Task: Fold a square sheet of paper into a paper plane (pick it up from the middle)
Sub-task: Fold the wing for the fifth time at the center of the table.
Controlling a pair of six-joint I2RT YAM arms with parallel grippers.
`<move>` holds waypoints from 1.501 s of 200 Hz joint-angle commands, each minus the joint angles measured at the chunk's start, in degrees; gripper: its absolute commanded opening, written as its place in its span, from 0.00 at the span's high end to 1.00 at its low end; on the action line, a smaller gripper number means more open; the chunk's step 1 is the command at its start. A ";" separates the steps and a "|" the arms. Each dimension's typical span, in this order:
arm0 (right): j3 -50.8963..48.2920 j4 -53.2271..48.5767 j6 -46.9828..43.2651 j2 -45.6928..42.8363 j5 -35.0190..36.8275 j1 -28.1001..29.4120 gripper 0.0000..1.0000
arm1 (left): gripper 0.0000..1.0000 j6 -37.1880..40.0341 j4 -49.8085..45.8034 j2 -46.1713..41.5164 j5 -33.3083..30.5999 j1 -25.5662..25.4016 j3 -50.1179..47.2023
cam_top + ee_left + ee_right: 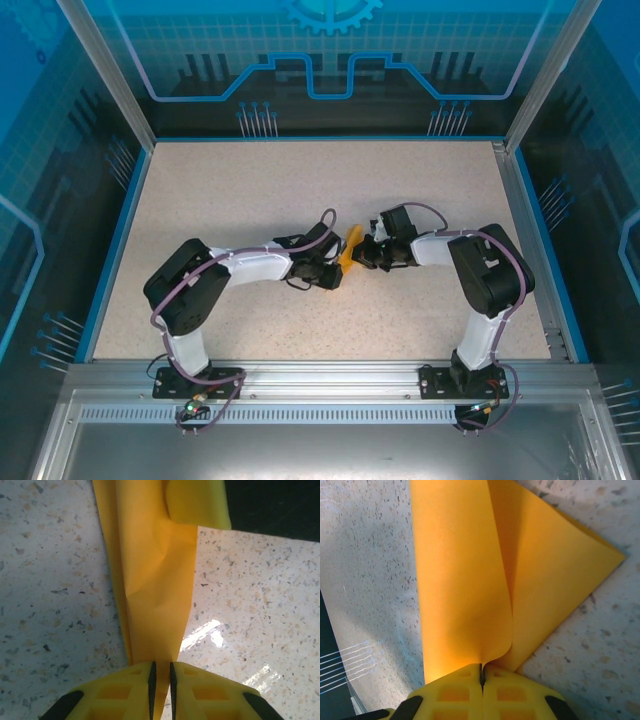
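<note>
Right now the sheet of paper is held by the right arm, near the middle of the table. It is already bent over on itself. I cannot tell if its bottom edge touches the table.

This looks like a folding step, where two sides of the paper must meet neatly. To do it well, both arms should move slowly and together, so the thin paper does not tear or slip out. The edges should line up before the fold is pressed flat, or the plane will come out crooked. Pulling too hard could rip it. Pushing the ends too close could crumple it.

The left gripper has its two yellow fingers almost together, with just a thin slit between them. The paper runs down into that slit, but this gripper is not pinching the paper yet. The paper above it has a soft dent and a curled flap at the top.

The right gripper is pressed tight together. It nips the paper where a rolled-over part meets a flat, pointed part.
</note>
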 commanded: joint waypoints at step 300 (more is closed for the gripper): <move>-4.47 -8.99 1.23 -21.42 3.94 4.73 0.87 | 0.86 3.85 -1.00 4.54 -5.65 -0.50 -6.61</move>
